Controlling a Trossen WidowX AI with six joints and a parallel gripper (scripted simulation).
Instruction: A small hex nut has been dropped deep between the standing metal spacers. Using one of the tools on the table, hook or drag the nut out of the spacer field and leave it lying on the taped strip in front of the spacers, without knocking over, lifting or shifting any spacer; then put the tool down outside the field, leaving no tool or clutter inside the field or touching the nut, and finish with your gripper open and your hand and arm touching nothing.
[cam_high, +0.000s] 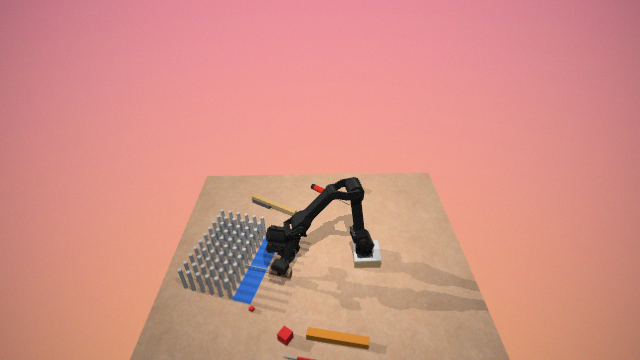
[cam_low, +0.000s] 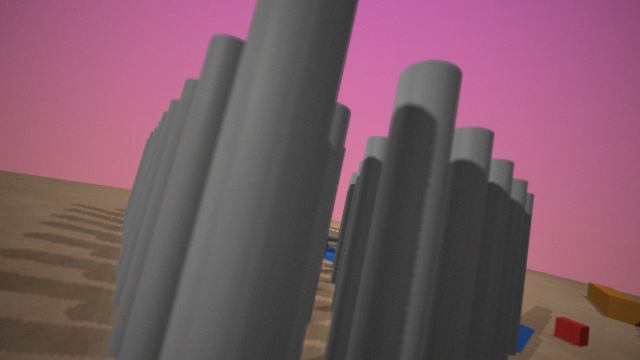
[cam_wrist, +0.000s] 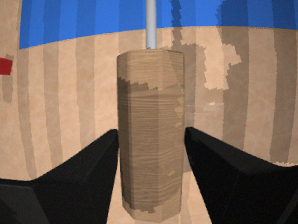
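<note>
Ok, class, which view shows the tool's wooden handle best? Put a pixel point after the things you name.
The wrist view: the handle (cam_wrist: 151, 135) fills its middle, grain visible, between the gripper's (cam_wrist: 151, 131) fingers. The top view shows the thin rod (cam_high: 256, 268) (cam_wrist: 151, 25) but no clear handle; the exterior shows neither clearly.
</note>
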